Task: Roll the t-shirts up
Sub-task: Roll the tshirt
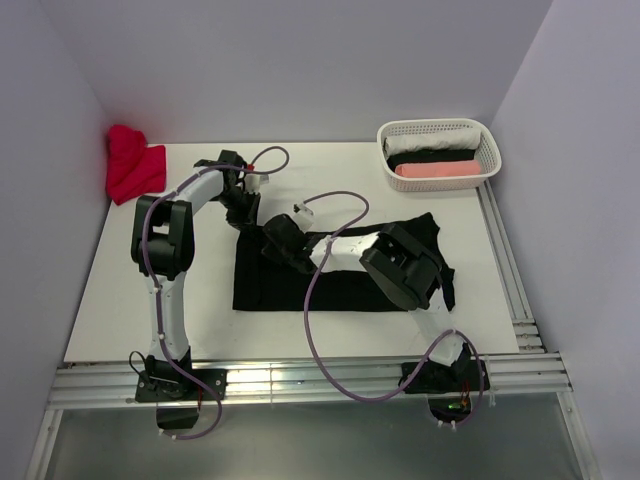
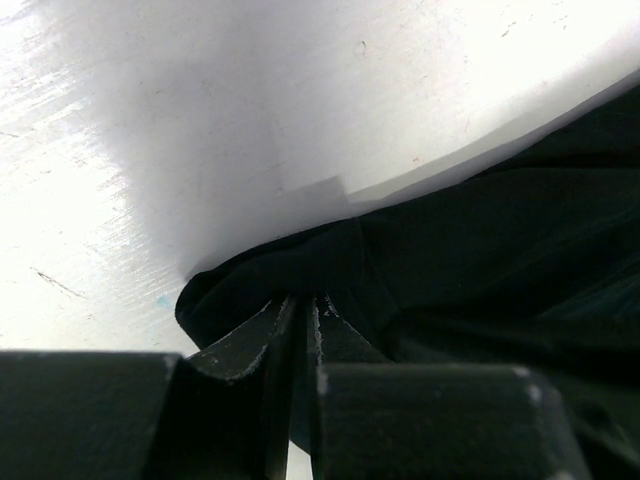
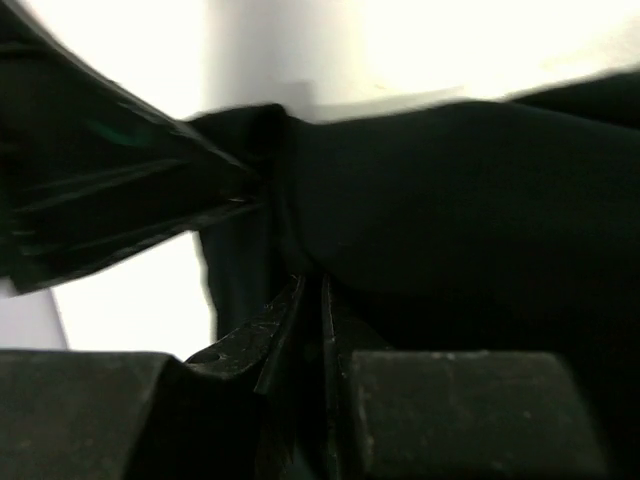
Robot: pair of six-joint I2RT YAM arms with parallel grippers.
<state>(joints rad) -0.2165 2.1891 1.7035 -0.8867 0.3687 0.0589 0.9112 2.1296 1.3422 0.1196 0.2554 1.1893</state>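
A black t-shirt (image 1: 272, 286) lies spread flat in the middle of the white table (image 1: 115, 300). My left gripper (image 1: 244, 214) is at the shirt's far left corner. In the left wrist view it (image 2: 305, 306) is shut on a fold of the black cloth (image 2: 480, 250). My right gripper (image 1: 277, 243) is just beside it, over the same corner. In the right wrist view it (image 3: 311, 292) is shut on the black cloth (image 3: 450, 200), with the left gripper's fingers (image 3: 120, 190) close at the upper left. No white label shows.
A crumpled red t-shirt (image 1: 133, 165) lies at the far left against the wall. A white lattice basket (image 1: 486, 140) at the far right holds rolled white, black and pink (image 1: 436, 169) shirts. Metal rails run along the table's near and right edges.
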